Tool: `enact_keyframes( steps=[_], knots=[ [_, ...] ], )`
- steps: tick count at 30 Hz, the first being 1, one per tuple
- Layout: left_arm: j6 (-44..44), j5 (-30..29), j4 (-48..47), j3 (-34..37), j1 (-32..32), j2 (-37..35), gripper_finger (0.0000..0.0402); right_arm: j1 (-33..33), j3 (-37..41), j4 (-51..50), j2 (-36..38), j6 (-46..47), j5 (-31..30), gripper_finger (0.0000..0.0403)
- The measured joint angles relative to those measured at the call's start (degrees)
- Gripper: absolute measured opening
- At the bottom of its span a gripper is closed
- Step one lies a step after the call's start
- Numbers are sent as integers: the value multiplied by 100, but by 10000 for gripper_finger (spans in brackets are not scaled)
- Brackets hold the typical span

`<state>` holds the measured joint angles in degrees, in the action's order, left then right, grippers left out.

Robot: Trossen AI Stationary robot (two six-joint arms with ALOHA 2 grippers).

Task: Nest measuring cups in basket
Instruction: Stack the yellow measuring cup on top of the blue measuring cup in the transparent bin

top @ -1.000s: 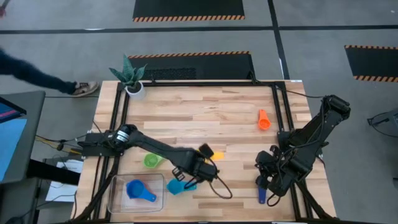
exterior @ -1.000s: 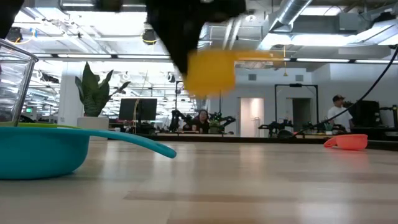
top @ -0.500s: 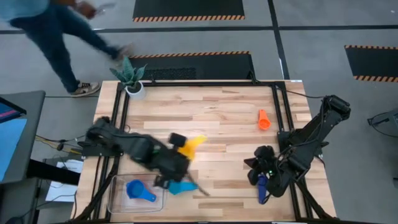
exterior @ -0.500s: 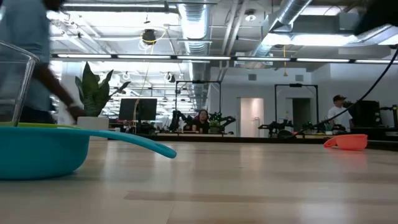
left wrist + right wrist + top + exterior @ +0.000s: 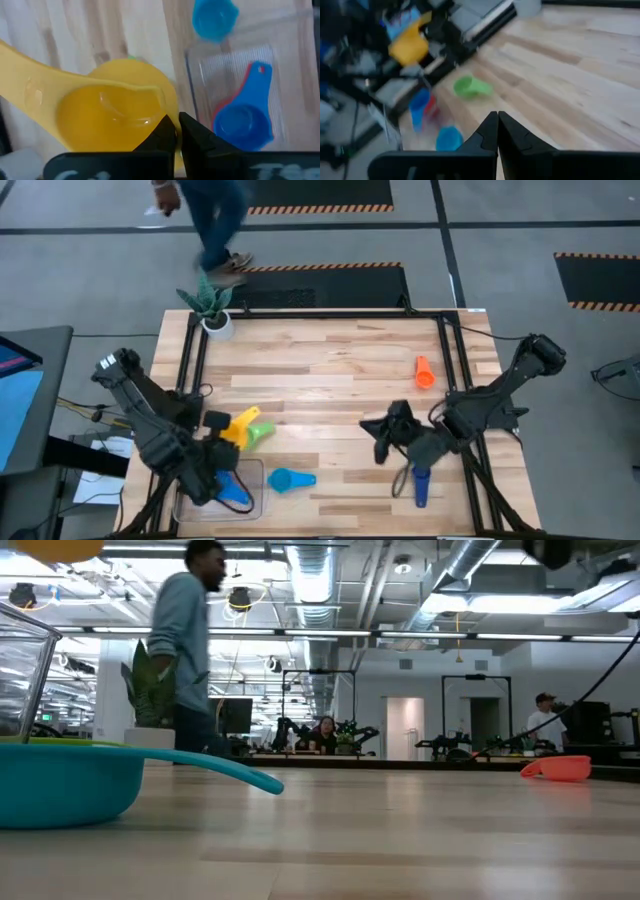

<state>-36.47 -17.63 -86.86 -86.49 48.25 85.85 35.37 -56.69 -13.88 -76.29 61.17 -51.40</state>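
My left gripper [image 5: 222,430] [image 5: 175,131] is shut on the yellow measuring cup [image 5: 242,424] [image 5: 110,112] and holds it above the table, just far of the clear basket [image 5: 185,480] [image 5: 235,60]. In the basket lies a medium blue cup [image 5: 235,492] [image 5: 245,120] with a red one under it. The green cup [image 5: 263,436] and the light blue cup [image 5: 290,479] [image 5: 60,785] rest on the table beside the basket. A dark blue cup [image 5: 420,485] lies near the right arm. My right gripper [image 5: 380,438] [image 5: 497,131] is shut and empty, above the table's middle right. My left gripper pinches the yellow cup's rim [image 5: 161,102] between its two fingers, on the side of the bowl away from the handle [image 5: 25,60]. The fingers come from above, pointing steeply down. The cup is lifted clear of the table, its open side toward the wrist camera.
An orange cup [image 5: 425,372] [image 5: 558,768] lies on its side at the far right. A potted plant [image 5: 210,305] stands at the far left corner. A person [image 5: 210,220] [image 5: 190,650] walks past beyond the far edge. Bare wood lies across the table's middle.
My left gripper has carried the yellow cup from the table's middle toward the left edge and upward, rolling as it went, and now hangs beside the basket. My right gripper has moved toward the table's middle, risen and tipped up nearer level. A person has walked along beyond the far edge.
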Motion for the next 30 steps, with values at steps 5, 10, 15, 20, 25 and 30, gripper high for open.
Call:
enact_keyframes(
  steps=[5,10,15,20,25,30],
  knots=[
    [328,252,504,885,531,-158,0,-642,0,473,0,-83,125,27],
    [1146,596,626,1459,773,-141,0,-1131,0,665,0,-432,917,28],
    [1280,857,772,1638,878,-143,0,-1269,0,665,0,-487,1355,26],
    [2448,937,939,1643,1052,-143,0,-1265,0,661,0,-905,1399,27],
    [3544,933,819,1643,1099,-143,0,-1246,0,659,0,-914,1406,25],
    [4544,583,778,1643,1095,-141,0,-1180,0,653,0,-914,1410,26]
  ],
)
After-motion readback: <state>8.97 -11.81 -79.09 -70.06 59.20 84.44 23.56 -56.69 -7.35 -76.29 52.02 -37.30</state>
